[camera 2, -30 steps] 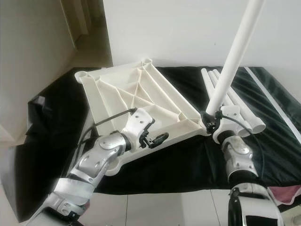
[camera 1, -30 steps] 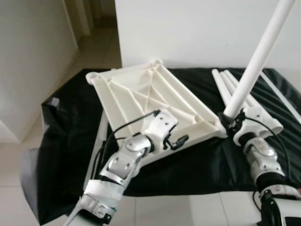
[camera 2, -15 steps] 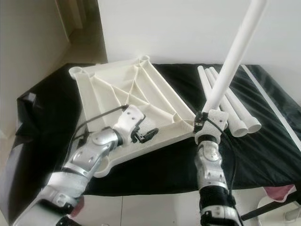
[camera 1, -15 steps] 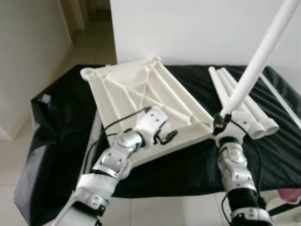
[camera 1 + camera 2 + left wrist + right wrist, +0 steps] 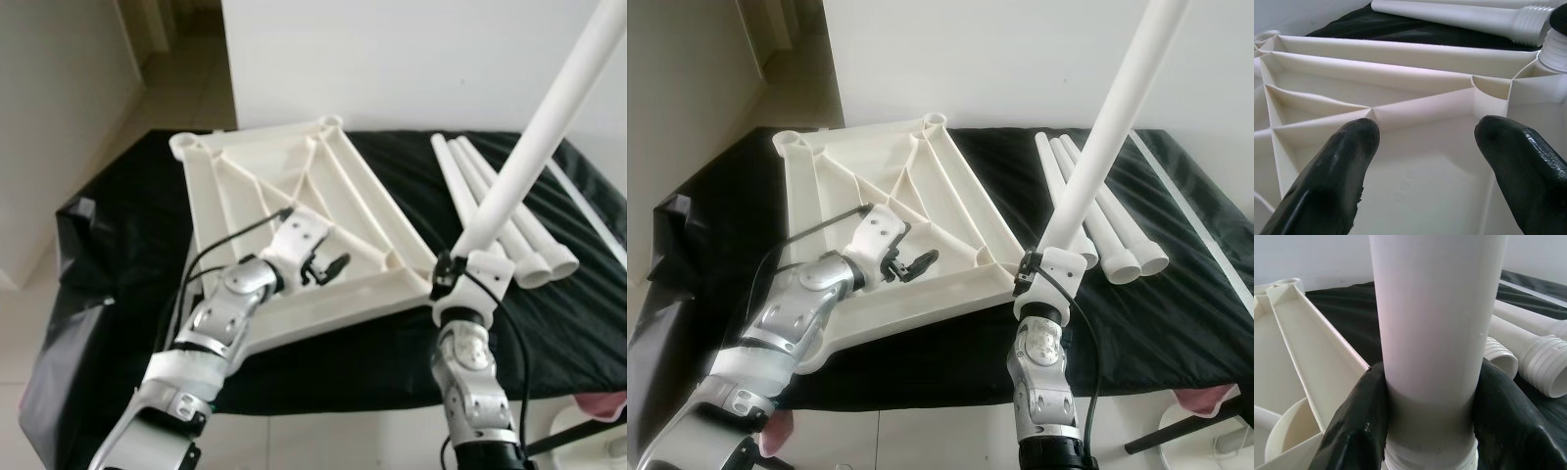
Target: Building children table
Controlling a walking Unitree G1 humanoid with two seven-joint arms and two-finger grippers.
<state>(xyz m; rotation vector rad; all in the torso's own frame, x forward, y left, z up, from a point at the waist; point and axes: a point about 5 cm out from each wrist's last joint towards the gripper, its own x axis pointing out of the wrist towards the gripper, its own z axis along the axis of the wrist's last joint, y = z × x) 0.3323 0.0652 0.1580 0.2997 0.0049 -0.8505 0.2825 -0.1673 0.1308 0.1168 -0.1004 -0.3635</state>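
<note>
- An upturned cream plastic table top with moulded ribs [image 5: 284, 211] lies underside-up on a black sheet [image 5: 127, 225] that covers the worktop; round leg sockets sit at its corners.
- The left end effector [image 5: 328, 266] hovers over the ribbed underside near the table top's near edge, its two black fingers [image 5: 1337, 166] spread apart with nothing between them.
- The right end effector [image 5: 1029, 271] is clamped round the lower part of a long white plastic table leg [image 5: 544, 122], fingers [image 5: 1354, 423] pressed against both sides of the tube.
- That leg rises at a slant up and to the right, its threaded foot at the near right corner socket of the table top.
- Three more white tubular legs [image 5: 1097, 220] with ribbed ends lie side by side on the black sheet, to the right of the table top.
- A white wall [image 5: 411, 59] stands behind the worktop.
</note>
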